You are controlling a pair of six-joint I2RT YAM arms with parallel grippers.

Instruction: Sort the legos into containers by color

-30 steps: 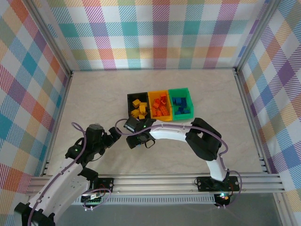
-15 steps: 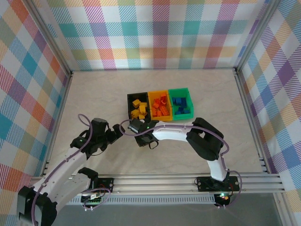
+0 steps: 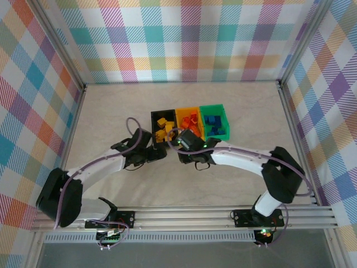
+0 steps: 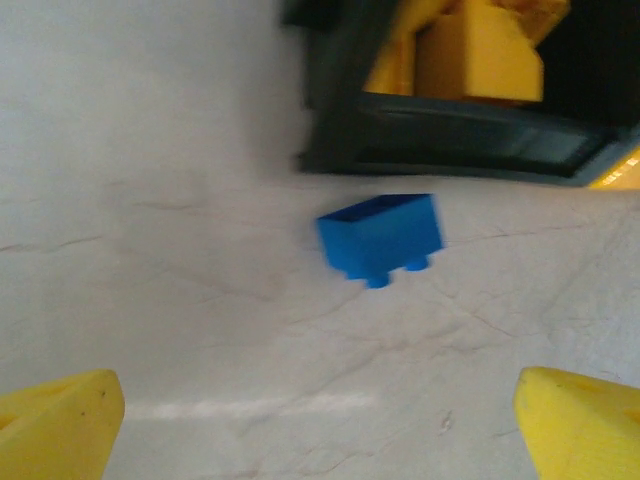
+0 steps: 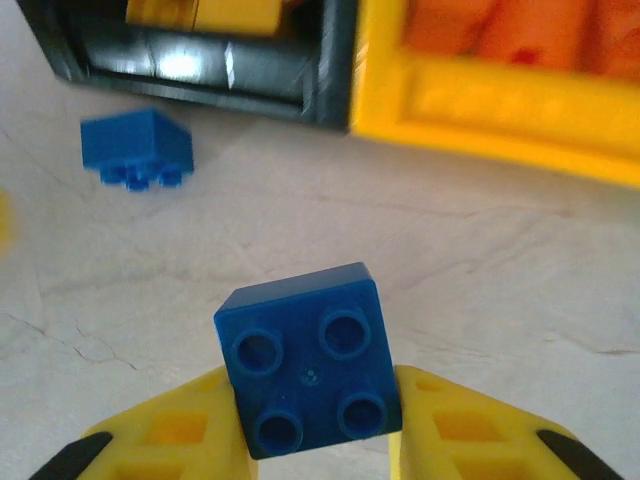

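The left bin (image 3: 153,120), middle bin (image 3: 188,109) and right bin (image 3: 212,106) stand side by side mid-desk (image 3: 240,106), with lego bricks (image 3: 191,127) in each. A loose brick (image 4: 381,236) lies on the desk just before the left bin. A second brick (image 5: 308,358) sits between the fingers of the right hand (image 5: 310,400), before where the left and middle bins meet.

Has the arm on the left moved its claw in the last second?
Yes. The left gripper has swung right and slightly up in the overhead view, ending close to the black bin's near edge.

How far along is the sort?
Nearly done: yellow bricks sit in the black bin, orange bricks in the yellow-orange bin, blue bricks in the green bin. In hand: the right gripper is shut on a blue brick. Remaining: a second blue brick lies on the table before the black bin, ahead of the open left gripper.
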